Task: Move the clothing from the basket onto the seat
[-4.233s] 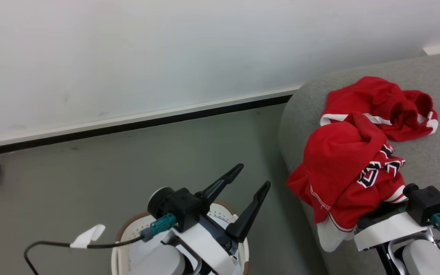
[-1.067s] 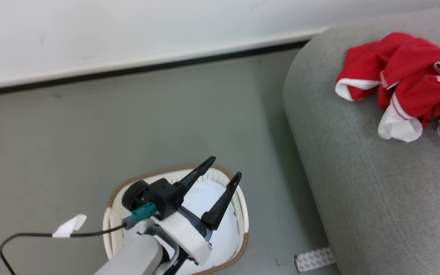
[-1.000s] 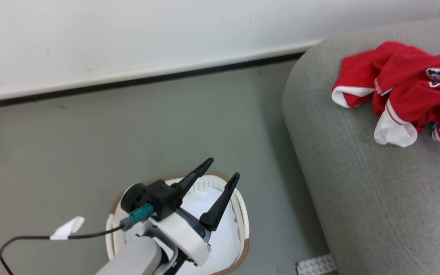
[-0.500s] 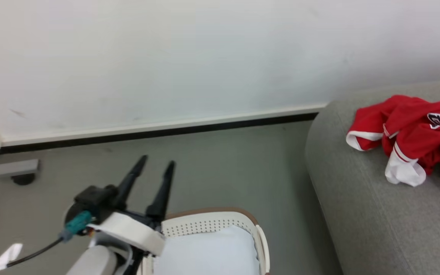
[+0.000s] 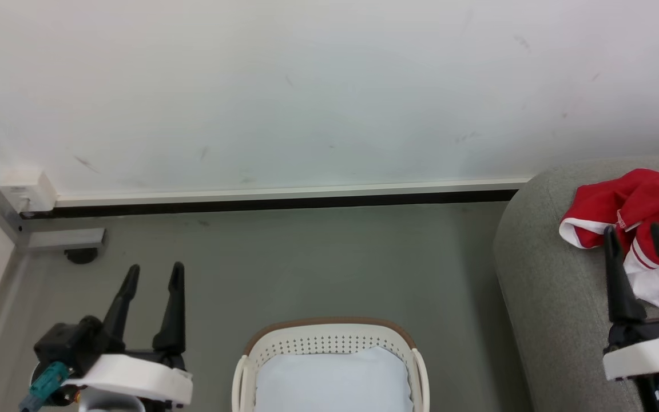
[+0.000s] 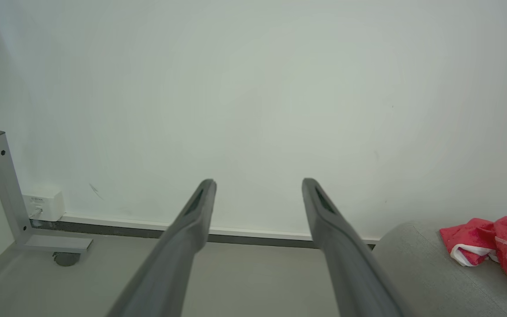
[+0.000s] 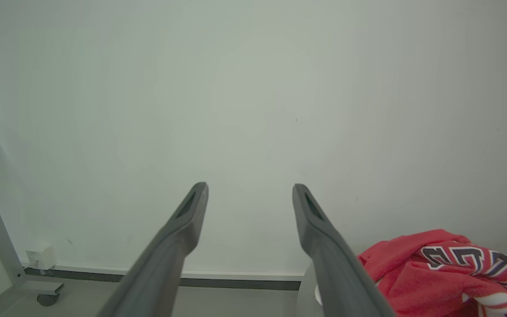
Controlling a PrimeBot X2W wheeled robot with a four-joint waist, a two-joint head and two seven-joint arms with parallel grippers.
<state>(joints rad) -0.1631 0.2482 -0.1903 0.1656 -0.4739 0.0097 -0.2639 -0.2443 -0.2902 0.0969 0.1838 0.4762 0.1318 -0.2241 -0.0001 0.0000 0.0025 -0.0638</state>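
Both sets of jaws spread, empty: left beside basket (image 5: 329, 345), right over seat (image 5: 552, 297) near clothing (image 5: 644, 197). Clothing heaped on seat. Basket on floor (image 5: 306, 257) shows pale pad (image 5: 332, 383), no red; near part cut off. Task judged done, nothing left to move.

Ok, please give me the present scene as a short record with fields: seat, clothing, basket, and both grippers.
seat: grey sofa, right side of the head view
clothing: red garments with white trim, heaped on the seat
basket: white, brown rim, on the floor; holds a pale pad, no red cloth seen inside
left gripper: open, empty, left of the basket
right gripper: open, empty, near the clothing
task: looks complete
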